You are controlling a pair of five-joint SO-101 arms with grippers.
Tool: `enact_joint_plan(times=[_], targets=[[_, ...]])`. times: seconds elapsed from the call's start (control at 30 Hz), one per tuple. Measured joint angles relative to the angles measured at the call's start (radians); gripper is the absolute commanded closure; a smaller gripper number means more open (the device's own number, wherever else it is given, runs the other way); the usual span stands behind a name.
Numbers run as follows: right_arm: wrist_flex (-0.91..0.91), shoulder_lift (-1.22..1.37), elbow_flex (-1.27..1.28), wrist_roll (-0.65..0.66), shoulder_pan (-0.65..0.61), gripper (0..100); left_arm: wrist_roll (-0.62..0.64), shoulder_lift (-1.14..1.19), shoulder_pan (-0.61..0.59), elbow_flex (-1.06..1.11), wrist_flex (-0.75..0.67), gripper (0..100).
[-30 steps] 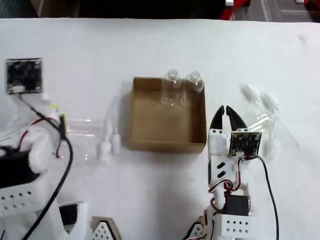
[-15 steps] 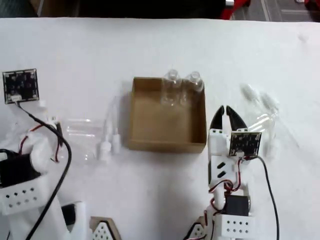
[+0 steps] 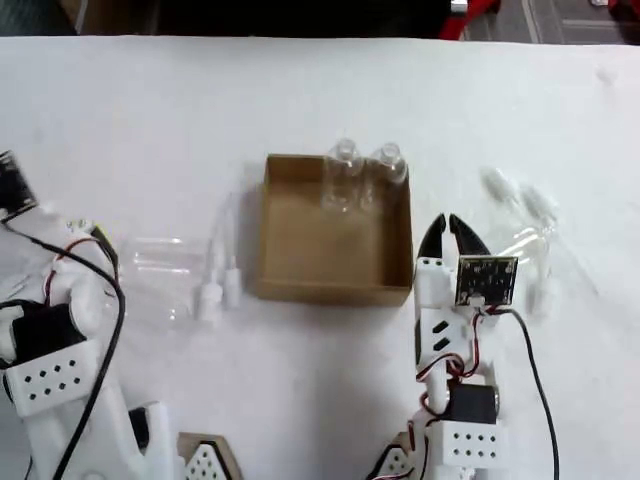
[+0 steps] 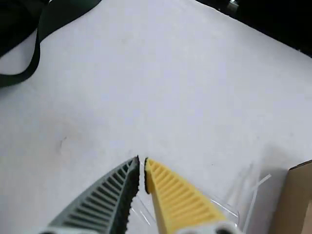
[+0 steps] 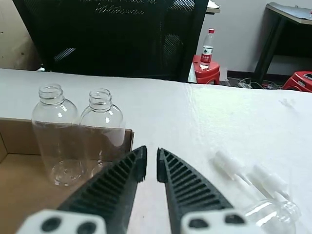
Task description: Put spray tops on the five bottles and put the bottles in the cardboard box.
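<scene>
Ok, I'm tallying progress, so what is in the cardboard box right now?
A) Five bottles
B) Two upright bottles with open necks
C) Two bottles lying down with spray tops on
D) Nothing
B: two bottles stand upright inside the cardboard box, side by side at its far wall, and their necks are open and uncapped.

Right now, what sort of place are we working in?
Probably an office or lab workroom: a white table, a black mesh office chair behind it, and a red stool beside another desk.
</scene>
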Motion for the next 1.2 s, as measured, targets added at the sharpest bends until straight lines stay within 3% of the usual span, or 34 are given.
enact_joint_plan(times=[0.23, 0.37, 0.63, 0.87, 1.2], targets=[[-0.012, 0.014, 0.0, 0.0, 0.0, 97.0, 0.175, 0.0, 0.0, 0.002, 0.0, 85], [-0.012, 0.014, 0.0, 0.0, 0.0, 97.0, 0.213, 0.064, 0.0, 0.002, 0.0, 88], [-0.012, 0.014, 0.0, 0.0, 0.0, 97.0, 0.238, 0.512, -0.002, -0.238, 0.051, 90], [-0.012, 0.014, 0.0, 0.0, 0.0, 97.0, 0.425, 0.905, -0.058, -0.522, 0.184, 81], [-0.012, 0.014, 0.0, 0.0, 0.0, 97.0, 0.45, 1.197, -0.057, -0.694, 0.186, 86]])
